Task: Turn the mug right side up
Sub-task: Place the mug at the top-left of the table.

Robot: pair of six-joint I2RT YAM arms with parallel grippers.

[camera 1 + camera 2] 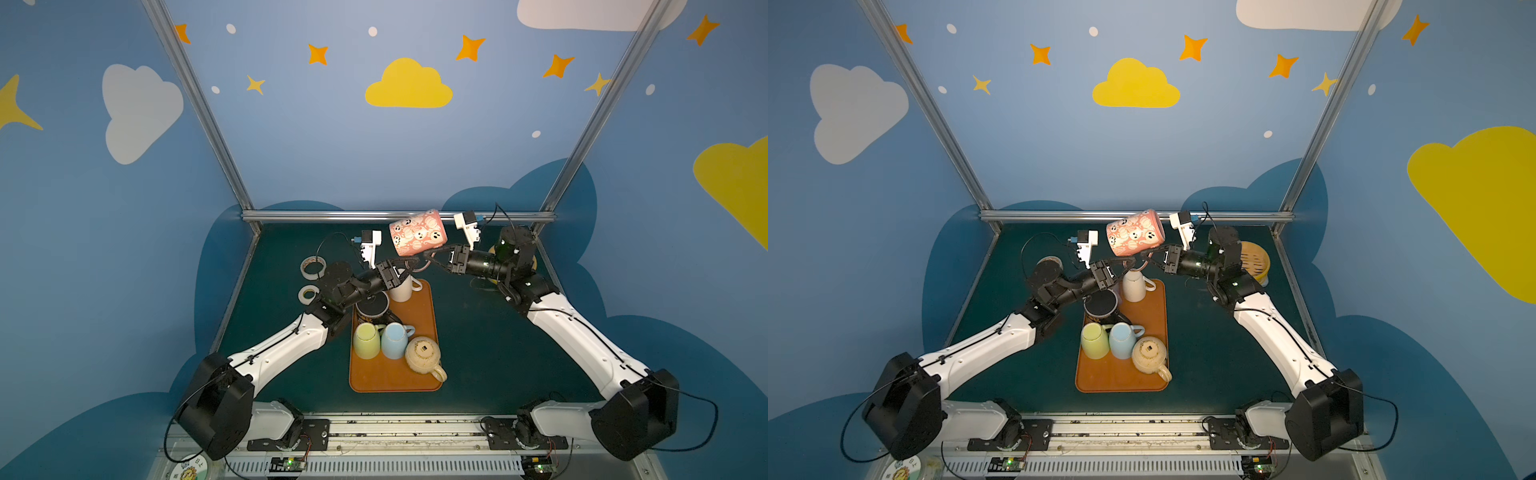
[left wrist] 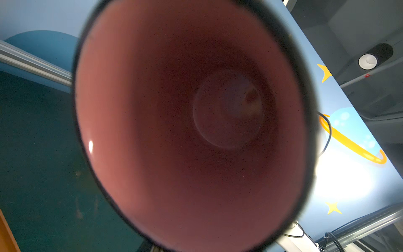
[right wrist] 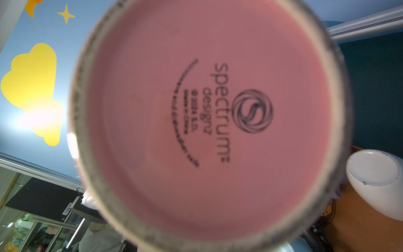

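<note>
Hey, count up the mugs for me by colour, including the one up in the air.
Pink ghost-pattern mug: 1
White mug: 1
Black mug: 1
Pale green mug: 1
Light blue mug: 1
Beige mug: 1
Total: 6

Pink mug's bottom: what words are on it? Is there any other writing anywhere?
"spectrum": underside of the pink mug.
"designz": smaller, beside it.
Tiny straight and curved lines there: too blurred to read.
Round sticker at the front edge: too small to read.
</note>
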